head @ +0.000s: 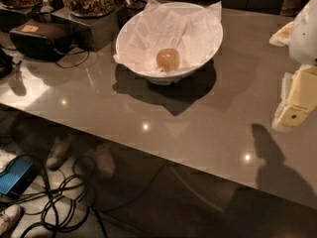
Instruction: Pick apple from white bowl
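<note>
**Apple sits in paper-lined bowl**

The apple [168,59] lies low in the white bowl [163,76], on crumpled paper [158,31]. The bowl stands on the glossy bench [148,128]. The claw [298,100] hangs at the right edge, well apart from the bowl.

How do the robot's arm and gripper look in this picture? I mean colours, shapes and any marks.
The arm shows as a smooth, rounded white shell. Below it, the gripper, at the right edge over the table and to the right of the white bowl, is a pale cream-yellow blocky part with whitish edges and one small dark round spot near its lower end. No cables or lettering show.
</note>
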Robot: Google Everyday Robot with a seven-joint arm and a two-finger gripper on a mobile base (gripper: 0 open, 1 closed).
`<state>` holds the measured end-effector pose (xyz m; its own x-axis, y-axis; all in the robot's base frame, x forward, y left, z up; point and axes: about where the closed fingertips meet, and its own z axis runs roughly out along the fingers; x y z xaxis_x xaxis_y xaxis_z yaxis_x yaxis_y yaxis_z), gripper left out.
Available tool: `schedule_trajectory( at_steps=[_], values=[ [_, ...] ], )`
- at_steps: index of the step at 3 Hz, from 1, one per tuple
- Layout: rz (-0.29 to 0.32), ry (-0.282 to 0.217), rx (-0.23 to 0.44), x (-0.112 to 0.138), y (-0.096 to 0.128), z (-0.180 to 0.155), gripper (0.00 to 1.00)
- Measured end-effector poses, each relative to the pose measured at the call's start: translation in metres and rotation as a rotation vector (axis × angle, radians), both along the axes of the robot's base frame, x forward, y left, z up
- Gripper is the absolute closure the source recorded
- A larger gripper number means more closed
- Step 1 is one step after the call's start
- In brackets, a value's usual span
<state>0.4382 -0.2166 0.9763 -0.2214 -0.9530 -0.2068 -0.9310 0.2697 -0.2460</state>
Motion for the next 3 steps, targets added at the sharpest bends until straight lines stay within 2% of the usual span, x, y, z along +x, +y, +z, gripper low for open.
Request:
schedule_trajectory(
  at_steps=[1, 2, 3],
  values=[
    [-0.003, -0.014, 0.000, 0.002, 0.002, 0.004, 0.00],
    [-0.051, 0.022, -0.004, 0.015, 0.012, 0.008, 0.00],
    [-0.123, 0.063, -0.008, 0.067, 0.050, 0.020, 0.00]
  ],
)
